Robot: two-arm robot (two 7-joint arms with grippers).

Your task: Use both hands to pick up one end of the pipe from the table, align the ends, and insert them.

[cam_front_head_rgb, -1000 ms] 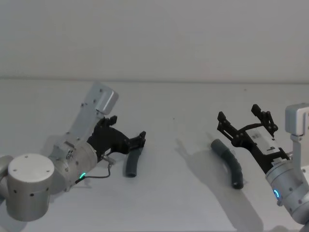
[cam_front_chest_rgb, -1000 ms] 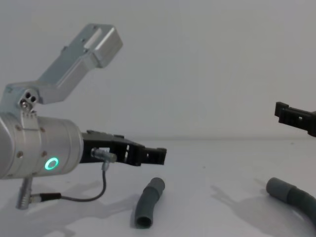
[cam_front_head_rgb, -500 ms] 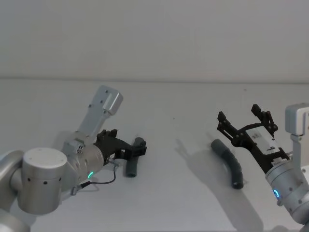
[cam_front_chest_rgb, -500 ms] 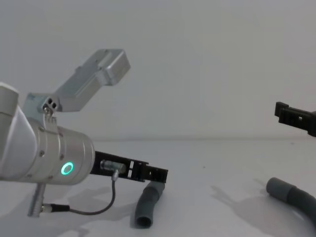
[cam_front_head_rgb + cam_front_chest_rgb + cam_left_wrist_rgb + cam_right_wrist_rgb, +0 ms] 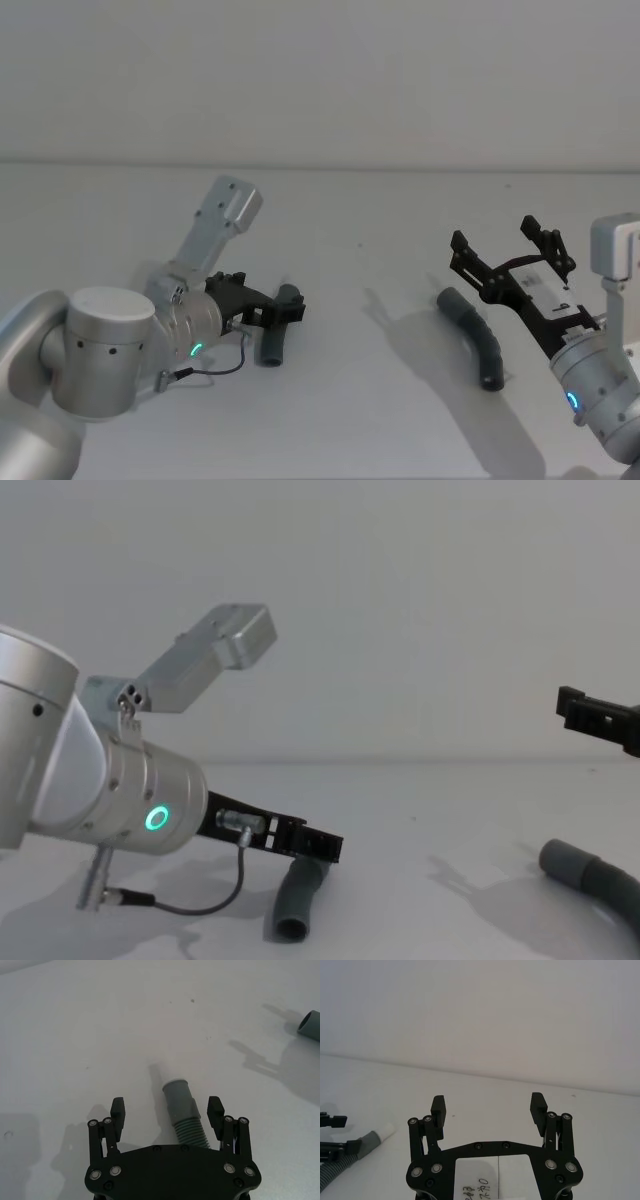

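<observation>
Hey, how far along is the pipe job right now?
Nothing finished: the short pipe and long pipe lie apart on the table. In hand: the open left gripper straddles the short pipe's cuff, not closed on it. The right gripper hangs open over the long pipe. Left: grip both, lift, align, insert.

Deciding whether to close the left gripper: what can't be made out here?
- Left wrist view: the ribbed rear of the short pipe runs under the open left gripper.
- Chest view: the left gripper covers the short pipe's upper end; the long pipe is cut by the right edge; the right gripper is cut off there too.
- Left wrist view: the socket cuff is cut by the right edge.
</observation>
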